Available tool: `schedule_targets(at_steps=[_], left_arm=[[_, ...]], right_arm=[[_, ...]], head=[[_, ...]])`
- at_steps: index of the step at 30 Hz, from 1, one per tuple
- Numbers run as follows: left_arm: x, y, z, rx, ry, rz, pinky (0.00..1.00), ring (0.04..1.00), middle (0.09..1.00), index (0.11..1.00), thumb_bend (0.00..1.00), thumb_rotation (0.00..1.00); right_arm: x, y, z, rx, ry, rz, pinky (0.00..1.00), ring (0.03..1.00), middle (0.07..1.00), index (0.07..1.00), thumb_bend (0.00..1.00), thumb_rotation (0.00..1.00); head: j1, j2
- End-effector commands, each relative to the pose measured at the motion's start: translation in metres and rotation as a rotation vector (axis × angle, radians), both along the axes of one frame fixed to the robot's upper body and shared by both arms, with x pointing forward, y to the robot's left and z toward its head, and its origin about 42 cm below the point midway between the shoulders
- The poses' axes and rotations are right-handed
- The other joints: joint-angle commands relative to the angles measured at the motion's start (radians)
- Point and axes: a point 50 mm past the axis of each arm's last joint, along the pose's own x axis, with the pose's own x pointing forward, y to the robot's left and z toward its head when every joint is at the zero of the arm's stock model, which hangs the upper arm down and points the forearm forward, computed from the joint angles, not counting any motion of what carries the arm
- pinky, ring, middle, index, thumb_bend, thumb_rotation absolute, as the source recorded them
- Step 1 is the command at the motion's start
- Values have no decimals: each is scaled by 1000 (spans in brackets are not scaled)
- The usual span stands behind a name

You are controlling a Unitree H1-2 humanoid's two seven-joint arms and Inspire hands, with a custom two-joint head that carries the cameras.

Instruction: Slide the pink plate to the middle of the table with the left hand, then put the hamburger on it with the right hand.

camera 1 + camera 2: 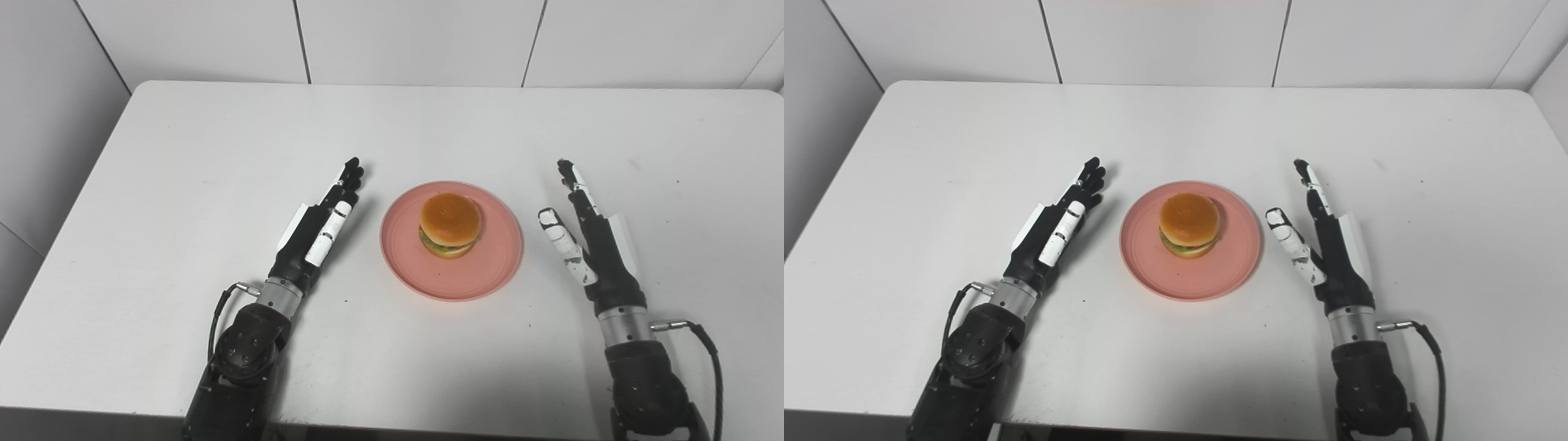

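Item: hamburger (pixel 450 224) sitting on pink plate (pixel 484 275), mid-table (pixel 184 153). Left hand (pixel 318 229) and right hand (pixel 588 236) held on edge either side, fingers extended, gripping nothing (task seemingly complete). Risk: a withdrawing hand clipping the rim, shifting the plate.

**Colours on the counter**

The counter (pixel 184 184) is plain white. The plate (pixel 484 275) is pink. The hamburger (pixel 450 220) has a golden-brown bun over green lettuce. The left hand (pixel 315 229) and right hand (pixel 591 245) are black with white panels.
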Motion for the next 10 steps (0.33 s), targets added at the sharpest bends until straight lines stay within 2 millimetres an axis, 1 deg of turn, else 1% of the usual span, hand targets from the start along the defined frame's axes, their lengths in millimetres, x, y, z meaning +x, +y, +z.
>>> schedule_targets(at_steps=[1,2,3,5,6,7,8,10], left_arm=[[-17,8,-16,35,9,10,1000,1000,1000,1000,439,1000],[-19,8,-17,37,9,14,1000,1000,1000,1000,448,1000],[-20,7,-16,36,8,19,1000,1000,1000,1000,459,1000],[-23,7,-16,29,3,26,1000,1000,1000,1000,464,1000],[-24,6,-17,26,-3,26,1000,1000,1000,1000,464,1000],[-25,6,-18,25,-6,26,1000,1000,1000,1000,470,1000],[-25,5,-19,24,-6,28,1000,1000,1000,1000,472,1000],[-26,4,-19,30,-6,27,1000,1000,1000,1000,453,1000]], right_arm=[[2,2,14,30,-89,25,941,955,946,933,362,1000],[2,2,14,34,-77,32,939,954,947,934,352,1000],[2,2,14,38,-62,37,931,953,951,937,306,1000],[3,1,14,45,-36,46,921,952,955,941,267,1000],[4,0,15,47,-16,56,921,952,955,941,267,1000],[5,-2,15,49,-2,63,926,957,961,949,237,1000],[5,-3,15,48,12,71,928,959,963,952,227,1000],[6,-6,15,37,36,78,937,963,967,956,238,1000]], head=[[0,2],[0,2],[3,8],[4,8],[8,7],[8,7],[12,6],[15,4]])
